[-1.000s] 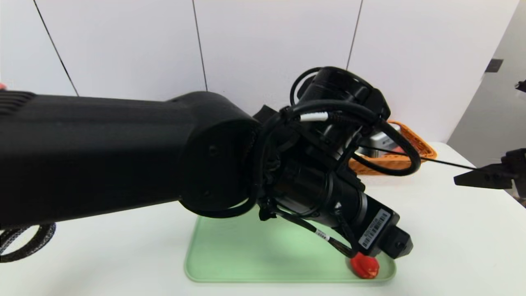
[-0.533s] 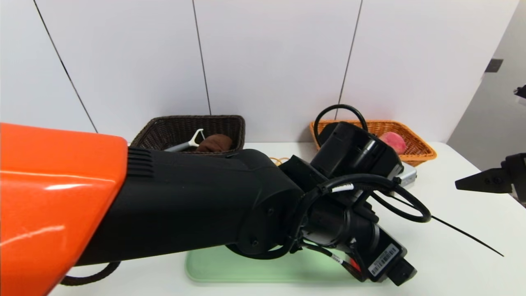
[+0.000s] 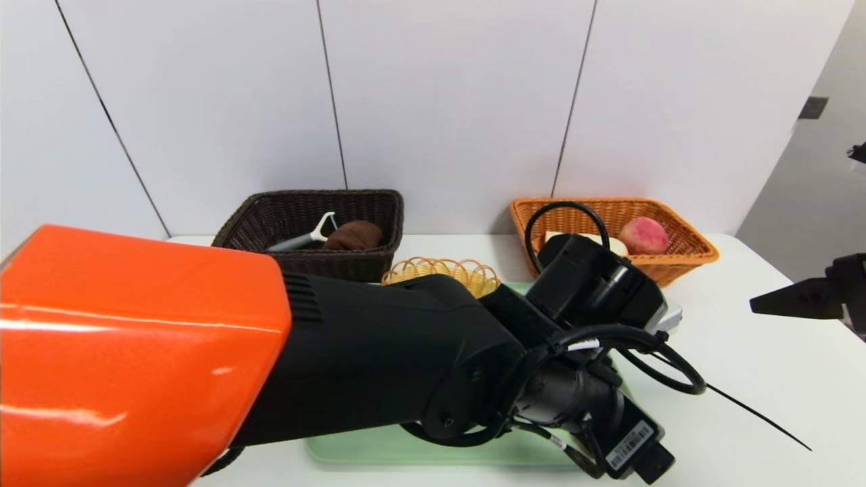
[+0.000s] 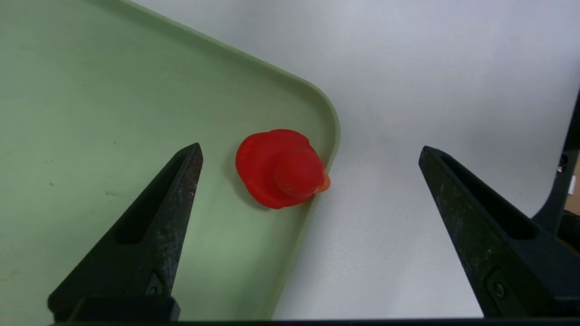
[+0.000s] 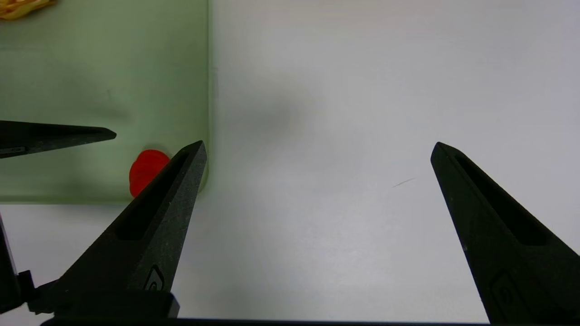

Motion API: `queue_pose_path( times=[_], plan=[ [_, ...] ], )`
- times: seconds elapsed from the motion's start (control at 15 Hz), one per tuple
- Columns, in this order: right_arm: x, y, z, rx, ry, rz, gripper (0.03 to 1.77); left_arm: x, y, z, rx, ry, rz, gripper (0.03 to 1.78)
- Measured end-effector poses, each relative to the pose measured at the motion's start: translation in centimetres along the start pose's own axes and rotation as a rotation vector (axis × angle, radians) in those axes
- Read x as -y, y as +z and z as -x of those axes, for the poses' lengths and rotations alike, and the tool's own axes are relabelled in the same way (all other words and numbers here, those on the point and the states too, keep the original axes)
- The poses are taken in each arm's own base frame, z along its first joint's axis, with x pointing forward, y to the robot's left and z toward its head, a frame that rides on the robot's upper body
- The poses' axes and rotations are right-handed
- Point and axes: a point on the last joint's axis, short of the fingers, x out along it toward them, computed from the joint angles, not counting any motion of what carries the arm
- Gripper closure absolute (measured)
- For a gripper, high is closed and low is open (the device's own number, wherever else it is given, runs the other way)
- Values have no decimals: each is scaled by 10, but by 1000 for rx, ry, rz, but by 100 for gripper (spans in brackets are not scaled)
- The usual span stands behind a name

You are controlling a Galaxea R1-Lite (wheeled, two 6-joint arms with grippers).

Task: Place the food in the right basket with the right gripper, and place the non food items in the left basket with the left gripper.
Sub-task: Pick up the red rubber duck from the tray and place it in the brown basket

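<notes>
A small red toy (image 4: pixel 281 170) with an orange tip lies in the front right corner of the green tray (image 4: pixel 90 90), touching its rim. My left gripper (image 4: pixel 310 151) hangs open just above it, one finger over the tray and the other over the white table. In the head view the left arm's wrist (image 3: pixel 609 433) hides the toy. My right gripper (image 5: pixel 318 146) is open and empty over bare table right of the tray; it shows at the right edge (image 3: pixel 805 297). The dark left basket (image 3: pixel 311 203) holds a peeler (image 3: pixel 304 237) and a brown item (image 3: pixel 355 235). The orange right basket (image 3: pixel 683 237) holds a peach (image 3: pixel 643 235).
A small yellow wicker bowl (image 3: pixel 440 272) stands at the back of the tray (image 3: pixel 379 450). The left arm (image 3: pixel 270 352) fills the front left of the head view and covers most of the tray. White wall panels close the back.
The left arm has swung down and forward to the tray's front right corner, uncovering both baskets and hiding the red toy in the head view. The right gripper has stayed put.
</notes>
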Motion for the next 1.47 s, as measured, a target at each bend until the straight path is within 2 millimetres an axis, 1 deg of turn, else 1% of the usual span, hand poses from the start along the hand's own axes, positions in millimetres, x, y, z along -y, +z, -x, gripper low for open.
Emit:
queue_pose_path(
  times=[0.2, 0.4, 1.27, 1.47],
  plan=[
    [0, -2, 1, 0, 0, -5, 9, 0, -3, -12, 8, 54, -1, 12],
    [1, -3, 2, 1, 0, -5, 9, -1, -10, -19, -18, 57, 3, 12],
    [1, -4, 1, -3, -1, -7, 9, -1, -20, -31, -54, 58, 10, 12],
    [1, -5, 2, 0, 0, -7, 9, -2, -21, -34, -54, 83, 9, 12]
  ],
)
